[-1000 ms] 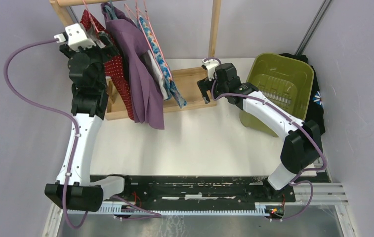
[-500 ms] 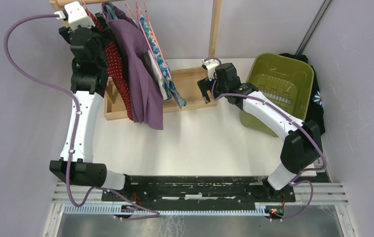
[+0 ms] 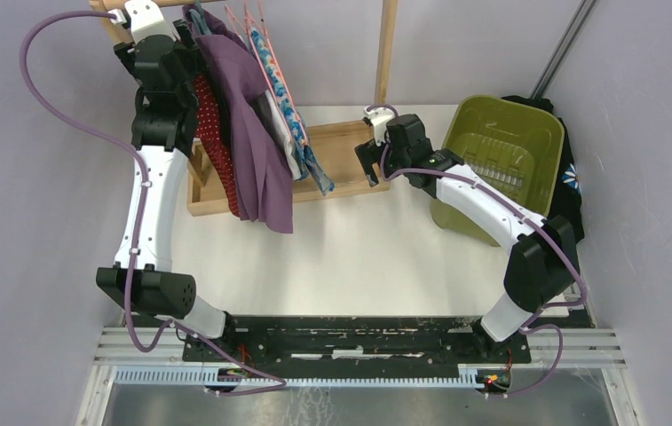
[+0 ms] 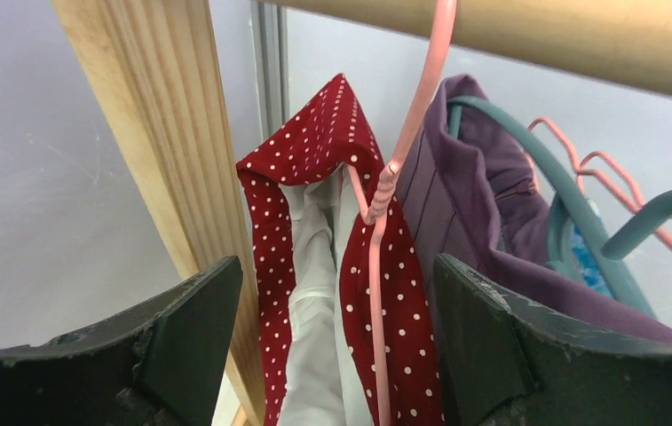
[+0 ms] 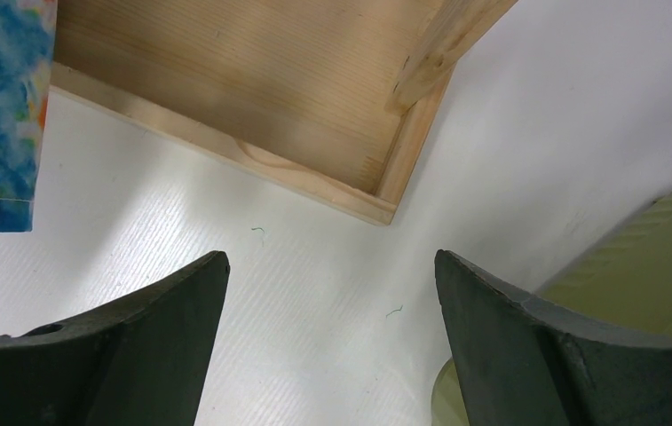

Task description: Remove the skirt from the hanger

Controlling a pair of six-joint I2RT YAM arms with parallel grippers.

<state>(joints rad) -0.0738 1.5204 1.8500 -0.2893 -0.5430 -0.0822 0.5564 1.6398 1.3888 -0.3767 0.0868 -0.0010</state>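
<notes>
Left gripper [image 4: 334, 271] spread wide, red skirt [image 4: 301, 164] and pink hanger [image 4: 375, 293] between its jaws; right gripper [image 5: 330, 262] also spread, wooden base [image 5: 270, 80] just ahead.

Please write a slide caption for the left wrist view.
Open left gripper facing the red dotted skirt on a pink hanger under the wooden rail.

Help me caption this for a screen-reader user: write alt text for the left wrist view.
A red polka-dot skirt hangs on a pink hanger, centred in the open left gripper. The hanger's hook rises to a wooden rail; a wooden post stands left, a purple garment on a teal hanger right.
</notes>
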